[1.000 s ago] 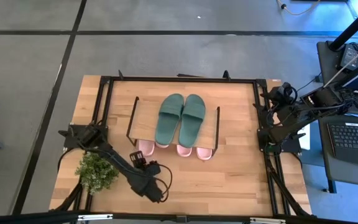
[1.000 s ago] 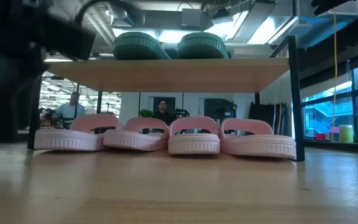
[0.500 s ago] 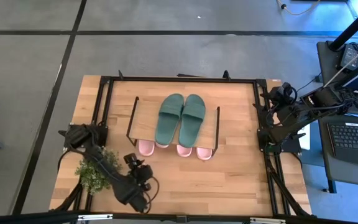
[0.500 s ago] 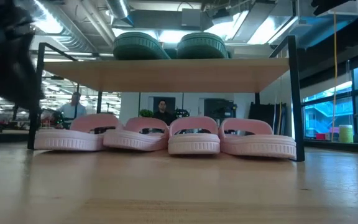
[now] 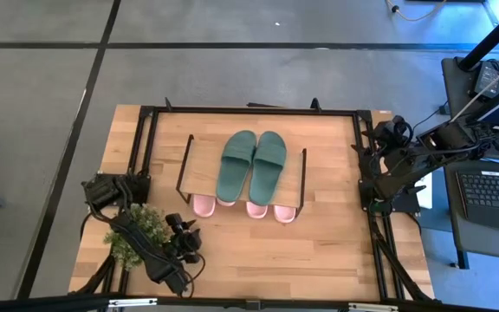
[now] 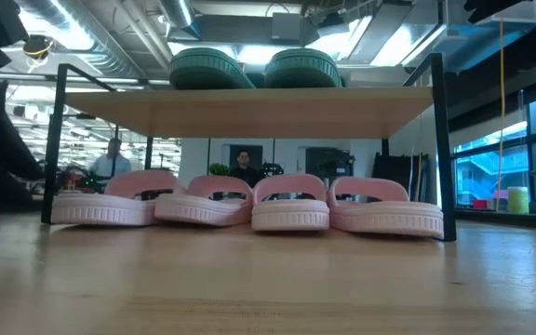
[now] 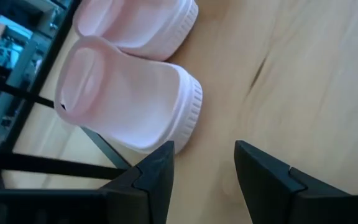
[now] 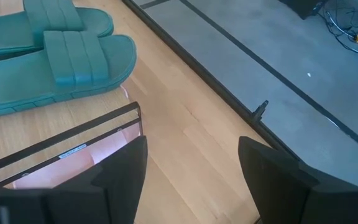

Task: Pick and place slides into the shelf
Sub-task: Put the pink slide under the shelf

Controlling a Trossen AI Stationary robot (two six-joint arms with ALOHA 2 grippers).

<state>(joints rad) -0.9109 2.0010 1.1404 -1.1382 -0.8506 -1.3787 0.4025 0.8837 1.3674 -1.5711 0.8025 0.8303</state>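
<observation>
The shelf (image 5: 199, 156) stands mid-table on thin black wire legs. Two dark green slides (image 5: 251, 163) lie side by side on its plank top (image 6: 259, 112). Light pink slides (image 6: 291, 205) stand in a row on the table beneath it, heels toward the near edge. My left gripper (image 5: 183, 227) is open, low over the table just near and left of the shelf. In the left wrist view its fingers (image 7: 204, 149) point at the nearest pink slide (image 7: 129, 99) without touching it. My right gripper (image 8: 191, 168) is open and waits at the table's right edge (image 5: 386, 165).
A small green plant (image 5: 132, 234) sits near the table's left near corner, partly under my left arm. A black frame (image 5: 249, 111) runs around the table. Bare wood (image 5: 319, 251) lies between the shelf and the near edge. People (image 6: 110, 160) show in the room behind.
My left arm has turned its gripper nearly in place, and its dark bulk has slid out of the low view to the left. The slides and the shelf have not moved.
</observation>
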